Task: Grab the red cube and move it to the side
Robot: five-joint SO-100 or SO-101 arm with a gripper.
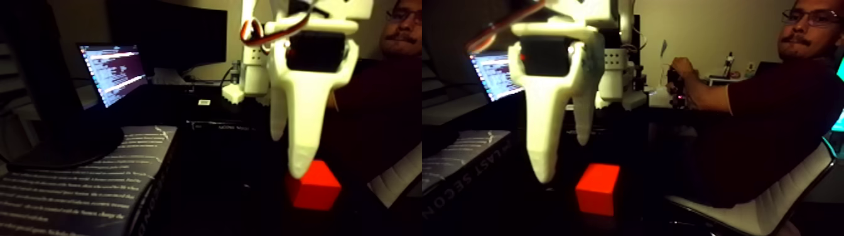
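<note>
Dark bench (238,188), seen twice in the side-by-side fixed view, with a seated person (763,113) behind, a lit laptop (113,72) at left and a book (75,182) in the foreground. White tool (295,147) hangs fingers down, jaws parted and holding nothing; its long finger (301,157) tip overlaps the cube's upper left corner in the left half and stands just left of the cube in the right half. Red cube (314,185) rests on the bench, ungrasped. To grasp well, judged from here: shift the tool until the fingers straddle the cube, lower, then close squarely on opposite faces.
</note>
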